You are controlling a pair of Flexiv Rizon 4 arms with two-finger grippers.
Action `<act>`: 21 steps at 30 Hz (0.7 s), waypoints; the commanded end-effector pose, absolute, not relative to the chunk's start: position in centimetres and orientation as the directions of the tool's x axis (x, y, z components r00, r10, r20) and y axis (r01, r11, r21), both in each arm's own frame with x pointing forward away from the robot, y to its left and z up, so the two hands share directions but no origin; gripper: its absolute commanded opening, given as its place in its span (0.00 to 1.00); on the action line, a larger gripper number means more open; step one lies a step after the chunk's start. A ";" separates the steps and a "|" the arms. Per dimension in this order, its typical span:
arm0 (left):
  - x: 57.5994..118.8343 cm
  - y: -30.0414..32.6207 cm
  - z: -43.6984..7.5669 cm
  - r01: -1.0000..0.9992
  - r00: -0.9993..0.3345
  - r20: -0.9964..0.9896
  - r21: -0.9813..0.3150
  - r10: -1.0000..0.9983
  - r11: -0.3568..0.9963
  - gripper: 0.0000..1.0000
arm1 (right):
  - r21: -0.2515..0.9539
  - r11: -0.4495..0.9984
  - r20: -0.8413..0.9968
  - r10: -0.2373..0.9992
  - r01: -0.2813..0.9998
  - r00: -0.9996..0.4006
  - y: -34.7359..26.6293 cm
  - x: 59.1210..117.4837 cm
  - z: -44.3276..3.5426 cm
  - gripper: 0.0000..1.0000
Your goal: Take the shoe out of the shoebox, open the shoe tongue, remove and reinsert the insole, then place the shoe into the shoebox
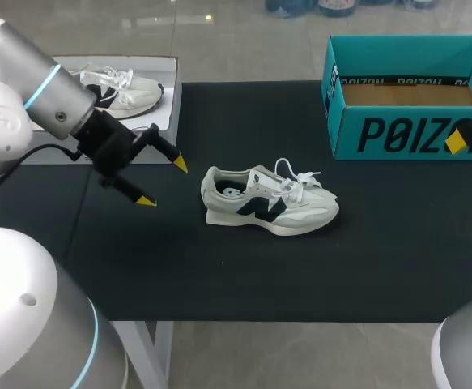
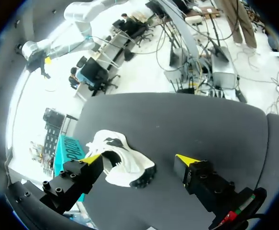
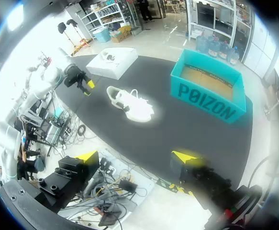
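A white and grey sneaker with a dark side logo lies on its sole in the middle of the black mat, toe to the right and laces loose. The teal shoebox stands open and empty at the back right. My left gripper hovers open just left of the sneaker's heel. In the left wrist view the sneaker lies ahead of the open gripper, closer to one finger. My right gripper shows at the right edge in front of the shoebox. Its wrist view shows the gripper open and empty, high above the sneaker and the shoebox.
A white box with a second pale sneaker on it sits at the back left, behind my left arm. The black mat stretches in front of the sneaker to the table's near edge.
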State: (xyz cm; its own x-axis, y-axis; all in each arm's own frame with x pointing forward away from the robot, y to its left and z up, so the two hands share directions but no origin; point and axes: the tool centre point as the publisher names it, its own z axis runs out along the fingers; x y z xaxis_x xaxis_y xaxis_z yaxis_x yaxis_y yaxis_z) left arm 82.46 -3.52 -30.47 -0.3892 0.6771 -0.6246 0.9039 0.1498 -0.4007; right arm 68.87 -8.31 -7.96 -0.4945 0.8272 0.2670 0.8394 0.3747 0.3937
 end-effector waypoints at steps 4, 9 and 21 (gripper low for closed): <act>82.3 -3.8 -33.2 0.584 -0.753 -0.623 -0.781 0.211 -0.219 1.00 | 0.388 0.377 0.268 0.827 0.841 -0.494 -8.2 69.2 -7.9 1.00; 81.3 -4.1 -33.9 0.575 -0.767 -0.608 -0.793 0.203 -0.202 1.00 | 0.388 0.377 0.268 0.827 0.841 -0.494 -8.2 69.2 -7.9 1.00; 80.1 -3.4 -33.6 0.546 -0.813 -0.561 -0.827 0.152 -0.131 1.00 | 0.388 0.377 0.268 0.827 0.841 -0.494 -8.2 69.2 -7.9 1.00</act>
